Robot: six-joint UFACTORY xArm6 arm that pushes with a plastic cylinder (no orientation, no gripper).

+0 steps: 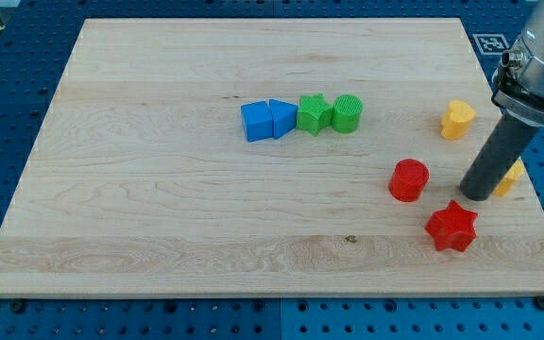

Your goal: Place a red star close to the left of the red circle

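Note:
The red star (451, 227) lies near the board's lower right. The red circle (409, 179) stands up and to the left of it, a small gap apart. My tip (477, 196) rests on the board just above and to the right of the red star, to the right of the red circle. The rod slants up to the view's right edge.
A yellow block (458, 120) sits above the tip; another yellow block (511, 177) is partly hidden behind the rod. A row of blue cube (256, 122), blue triangle (282, 118), green star (314, 113) and green cylinder (347, 113) lies mid-board. The board's right edge (536, 203) is close.

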